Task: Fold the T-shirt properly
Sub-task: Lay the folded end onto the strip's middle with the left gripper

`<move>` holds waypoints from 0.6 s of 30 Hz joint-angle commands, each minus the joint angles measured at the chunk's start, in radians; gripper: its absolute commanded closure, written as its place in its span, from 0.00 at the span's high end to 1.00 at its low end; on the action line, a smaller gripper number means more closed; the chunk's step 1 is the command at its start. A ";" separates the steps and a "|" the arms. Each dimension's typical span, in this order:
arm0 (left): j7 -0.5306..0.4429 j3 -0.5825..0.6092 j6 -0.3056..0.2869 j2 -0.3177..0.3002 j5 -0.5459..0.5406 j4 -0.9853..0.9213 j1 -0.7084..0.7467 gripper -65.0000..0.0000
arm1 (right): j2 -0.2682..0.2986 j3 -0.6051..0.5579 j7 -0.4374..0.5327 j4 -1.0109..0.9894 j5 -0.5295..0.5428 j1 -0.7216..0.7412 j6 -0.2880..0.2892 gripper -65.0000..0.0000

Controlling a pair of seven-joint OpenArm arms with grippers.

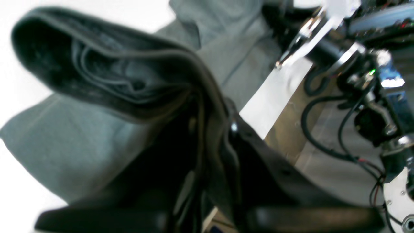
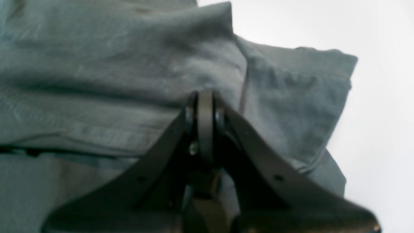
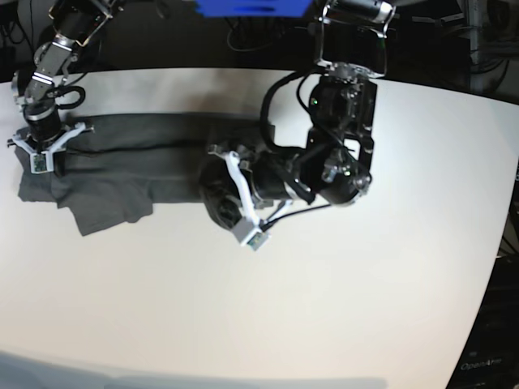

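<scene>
Left gripper (image 3: 217, 194) — clamped on a rolled bunch of the T-shirt (image 3: 138, 166), lifted well off the white table (image 3: 324, 308). From it the shirt stretches flat toward the right gripper (image 3: 42, 150) — jaws closed, hovering over the cloth beside a sleeve at the table's far corner.
</scene>
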 commanded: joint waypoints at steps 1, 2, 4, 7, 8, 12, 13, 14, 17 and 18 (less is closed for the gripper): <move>-0.020 0.004 0.000 0.011 -0.023 0.017 -0.018 0.05 | 0.002 -0.001 -0.074 -0.002 -0.048 -0.020 0.020 0.02; -0.022 0.004 0.000 0.011 -0.021 0.017 -0.018 0.05 | 0.002 -0.001 -0.072 -0.002 -0.048 -0.022 0.020 0.02; -0.022 0.000 0.000 0.009 -0.021 0.014 -0.016 0.05 | 0.002 -0.001 -0.072 -0.002 -0.048 -0.022 0.020 0.02; -0.023 0.000 0.000 0.008 -0.021 -0.009 -0.016 0.05 | 0.002 -0.001 -0.072 -0.002 -0.048 -0.022 0.020 0.01; -0.027 0.000 0.000 0.008 -0.021 -0.017 -0.016 0.05 | 0.002 -0.001 -0.072 0.000 -0.048 -0.022 0.020 0.01; -0.062 0.004 0.000 0.008 -0.021 -0.042 -0.016 0.05 | 0.002 -0.001 -0.072 0.000 -0.048 -0.023 0.020 0.01; -0.063 0.004 0.000 0.008 -0.021 -0.042 -0.016 0.05 | 0.002 -0.001 -0.072 0.000 -0.048 -0.023 0.020 0.01; -0.063 0.004 0.000 0.008 -0.024 -0.042 -0.016 0.05 | 0.002 -0.001 -0.072 0.000 -0.048 -0.023 0.020 0.01; -0.059 0.004 0.000 0.008 -0.029 -0.042 -0.016 0.06 | 0.003 -0.001 -0.072 0.000 -0.048 -0.023 0.020 0.01; -0.057 0.004 0.000 0.008 -0.029 -0.040 -0.016 0.06 | 0.003 -0.001 -0.072 0.000 -0.048 -0.023 0.020 0.01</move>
